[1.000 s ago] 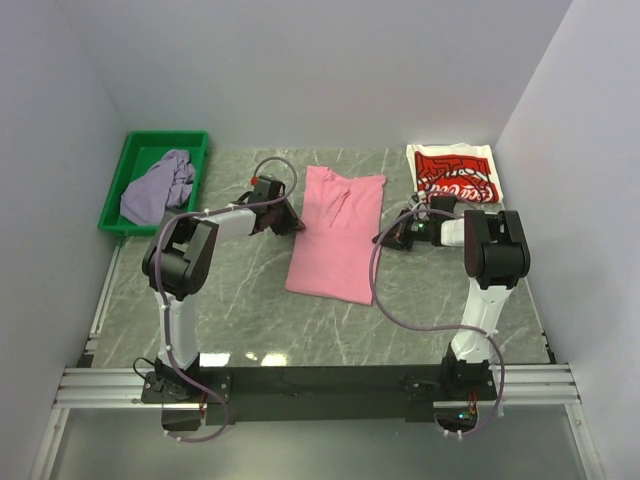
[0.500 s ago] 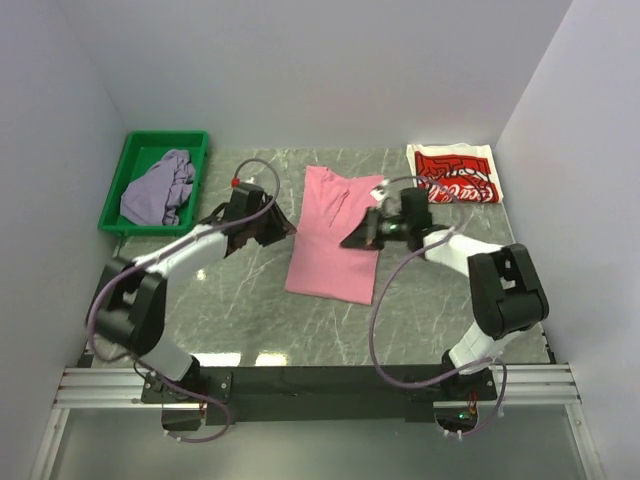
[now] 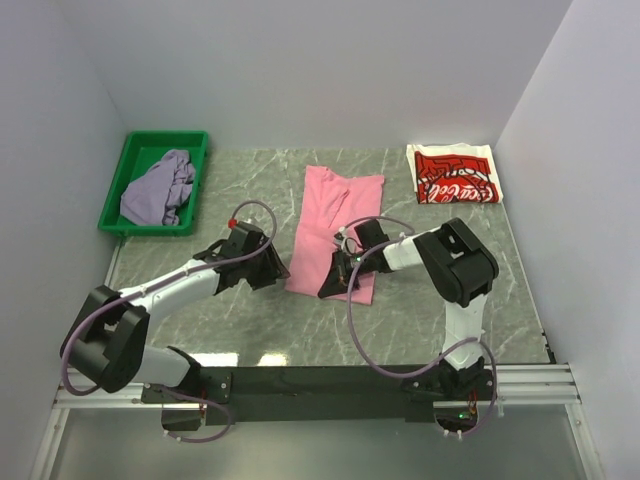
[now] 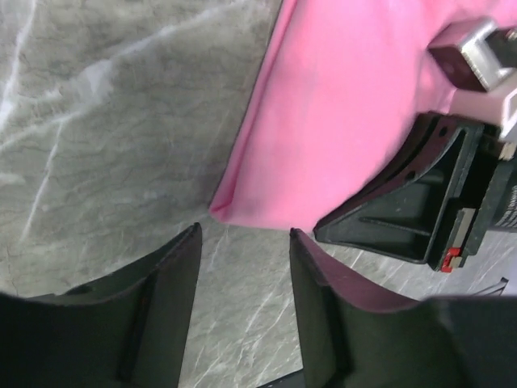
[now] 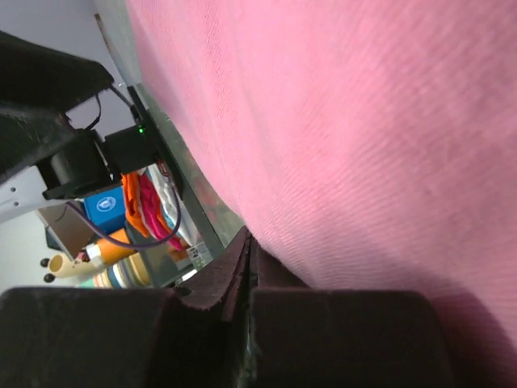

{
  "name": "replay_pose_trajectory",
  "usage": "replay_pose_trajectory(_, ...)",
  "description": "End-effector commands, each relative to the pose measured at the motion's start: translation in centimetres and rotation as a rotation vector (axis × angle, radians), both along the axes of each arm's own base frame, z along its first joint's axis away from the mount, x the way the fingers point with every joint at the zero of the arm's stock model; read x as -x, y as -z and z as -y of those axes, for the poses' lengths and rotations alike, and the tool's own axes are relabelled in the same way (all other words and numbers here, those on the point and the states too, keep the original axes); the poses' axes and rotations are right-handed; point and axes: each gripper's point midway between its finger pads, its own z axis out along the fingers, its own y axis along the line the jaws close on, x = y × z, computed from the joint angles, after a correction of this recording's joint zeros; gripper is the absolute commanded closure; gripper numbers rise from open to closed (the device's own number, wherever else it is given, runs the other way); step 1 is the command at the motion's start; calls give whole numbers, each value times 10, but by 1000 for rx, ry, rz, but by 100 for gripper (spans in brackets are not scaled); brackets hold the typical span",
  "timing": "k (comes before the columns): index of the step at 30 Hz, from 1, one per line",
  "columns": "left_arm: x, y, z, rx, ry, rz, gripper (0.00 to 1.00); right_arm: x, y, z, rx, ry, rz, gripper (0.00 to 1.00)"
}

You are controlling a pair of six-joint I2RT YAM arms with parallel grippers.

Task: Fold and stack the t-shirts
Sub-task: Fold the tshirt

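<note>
Pink cotton t-shirt (image 3: 335, 215), laid out as a long narrow strip, lies flat at the middle of the grey marbled tabletop (image 3: 430, 310) in the overhead view, running from upper centre down toward lower centre. Left gripper (image 3: 278, 272) sits low over the table just left of the strip's lower left corner. Its wrist view shows the two dark fingers (image 4: 166, 299) spread apart with bare marble between them and the shirt's corner just beyond their tips, untouched. Right gripper (image 3: 332, 284) rests on the strip's lower edge with its jaws pressed together. In its own view the tips meet against the pink cloth, and whether any fabric is caught between them cannot be told. White folded t-shirt with a red Coca-Cola print (image 3: 455, 175) lies at the upper right of the table. Crumpled lavender-grey t-shirt (image 3: 158, 188) sits in a green plastic tray (image 3: 165, 137) at the upper left.
</note>
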Motion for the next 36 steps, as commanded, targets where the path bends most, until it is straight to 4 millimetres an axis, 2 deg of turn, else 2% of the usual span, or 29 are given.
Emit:
replay_pose_trajectory(1, -4, -11, 3, -10, -4, 36, 46, -8, 10, 10, 90, 27, 11, 100)
replay_pose_trajectory(2, -2, -8, 3, -31, 3, 24, 45, -6, 5, 11, 77, 28, 33, 100)
replay_pose_trajectory(3, 0, -7, 5, -44, 13, 22, 41, -11, -16, 11, 55, 32, 99, 100)
replay_pose_trajectory(5, 3, -1, 5, -78, 28, 4, 36, -21, -30, 18, 102, 28, 223, 99)
replay_pose_trajectory(6, 3, 2, 5, -99, 29, 3, 32, -25, -50, 21, 107, 38, 291, 97)
replay_pose_trajectory(7, 1, 5, 4, -121, 24, 5, 30, -27, -54, 29, 151, 56, 311, 94)
replay_pose_trajectory(8, -2, 10, 2, -150, 18, 0, 29, -28, -59, 33, 165, 62, 346, 84)
replay_pose_trajectory(9, -2, 12, 3, -163, 21, -2, 29, -27, -73, 39, 175, 81, 375, 77)
replay_pose_trajectory(10, -5, 12, 4, -171, 21, 1, 29, -27, -76, 45, 204, 105, 387, 70)
replay_pose_trajectory(11, -8, 13, 7, -178, 25, 0, 29, -32, -74, 55, 262, 142, 411, 58)
replay_pose_trajectory(12, -8, 13, 10, -182, 36, 1, 29, -33, -82, 61, 287, 171, 444, 54)
replay_pose_trajectory(13, -9, 14, 12, -189, 39, 1, 29, -28, -77, 70, 332, 184, 426, 51)
replay_pose_trajectory(14, -12, 15, 16, -202, 45, 5, 30, -32, -74, 81, 394, 225, 440, 46)
replay_pose_trajectory(16, -12, 19, 16, -229, 52, -10, 35, -25, -73, 95, 455, 264, 435, 44)
replay_pose_trajectory(17, -13, 22, 17, -242, 57, -17, 40, -25, -72, 101, 481, 290, 436, 43)
replay_pose_trajectory(20, -12, 30, 19, -280, 76, -28, 46, -21, -74, 120, 547, 374, 459, 43)
replay_pose_trajectory(25, -3, 41, 19, -366, 96, -61, 48, -18, -68, 151, 679, 476, 459, 43)
replay_pose_trajectory(31, 8, 54, 17, -457, 134, -119, 50, -6, -59, 159, 724, 518, 390, 38)
replay_pose_trajectory(34, 20, 58, 16, -479, 154, -149, 56, 1, -52, 158, 740, 505, 358, 38)
replay_pose_trajectory(36, 28, 59, 20, -466, 173, -172, 64, 4, -47, 157, 756, 492, 334, 38)
